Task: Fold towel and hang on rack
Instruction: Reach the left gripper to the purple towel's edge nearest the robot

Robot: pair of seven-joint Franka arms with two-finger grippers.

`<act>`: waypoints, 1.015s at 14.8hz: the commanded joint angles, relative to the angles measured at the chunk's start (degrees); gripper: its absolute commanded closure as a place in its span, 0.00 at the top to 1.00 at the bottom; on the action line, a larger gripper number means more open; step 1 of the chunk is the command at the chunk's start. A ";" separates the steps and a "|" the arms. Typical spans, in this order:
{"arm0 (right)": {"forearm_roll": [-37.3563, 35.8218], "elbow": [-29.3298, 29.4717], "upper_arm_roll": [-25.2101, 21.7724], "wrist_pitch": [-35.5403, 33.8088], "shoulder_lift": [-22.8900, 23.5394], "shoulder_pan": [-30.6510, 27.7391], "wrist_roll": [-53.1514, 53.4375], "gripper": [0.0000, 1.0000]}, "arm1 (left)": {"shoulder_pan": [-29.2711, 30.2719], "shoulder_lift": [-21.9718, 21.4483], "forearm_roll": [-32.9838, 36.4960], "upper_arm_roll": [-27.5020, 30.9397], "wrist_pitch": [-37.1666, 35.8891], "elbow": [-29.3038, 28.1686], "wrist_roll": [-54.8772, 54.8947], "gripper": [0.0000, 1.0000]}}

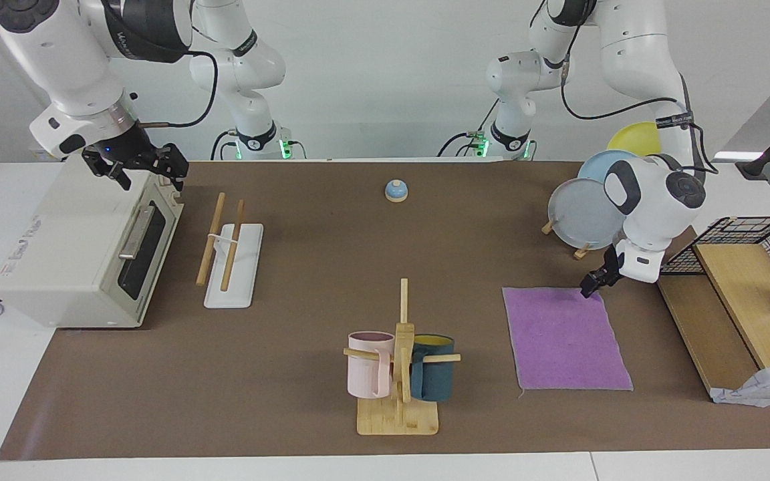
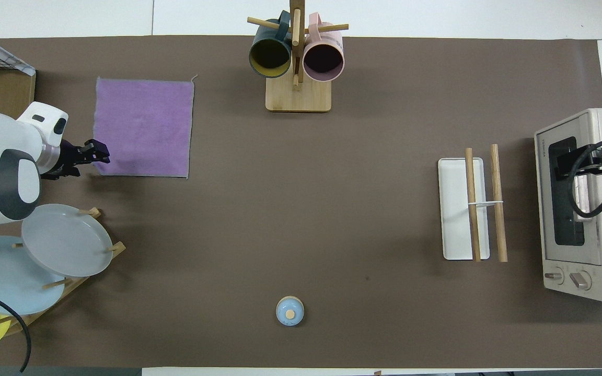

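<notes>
Towel (image 1: 564,338) lies flat, purple face up, on the brown mat (image 1: 305,267) toward the left arm's end of the counter, beside the mug tree (image 1: 400,364) with its pink and dark blue mugs. Left claw (image 1: 589,287) is down at the towel's corner nearest the robots and the plate stand (image 1: 582,212); tips sit right at the cloth edge, can't tell if they're apart or pinching it. Rack (image 1: 228,250), white base with two wooden rods, sits toward the right arm's end, well apart from the towel, just beside the toaster oven (image 1: 84,254). Right claw (image 1: 136,170) hangs over the oven's top edge, fingers apart, holding nothing; that arm waits. Small blue bell (image 1: 396,191) sits mid-counter, nearer the robots.
</notes>
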 commanded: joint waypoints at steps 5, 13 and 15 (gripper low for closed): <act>-0.15 -0.97 0.30 0.06 -1.05 -0.53 -1.11 1.00 | 1.49 0.55 -0.68 -0.23 2.75 -1.26 -0.89 0.58; -0.15 -0.97 0.30 0.06 -1.05 -0.53 -1.11 1.00 | 1.40 0.81 -2.17 -0.23 2.66 -1.17 -0.89 0.00; -0.15 -0.97 0.30 0.06 -1.05 -0.53 -1.11 1.00 | 1.40 0.81 -2.08 -0.23 2.58 -1.00 -0.62 0.00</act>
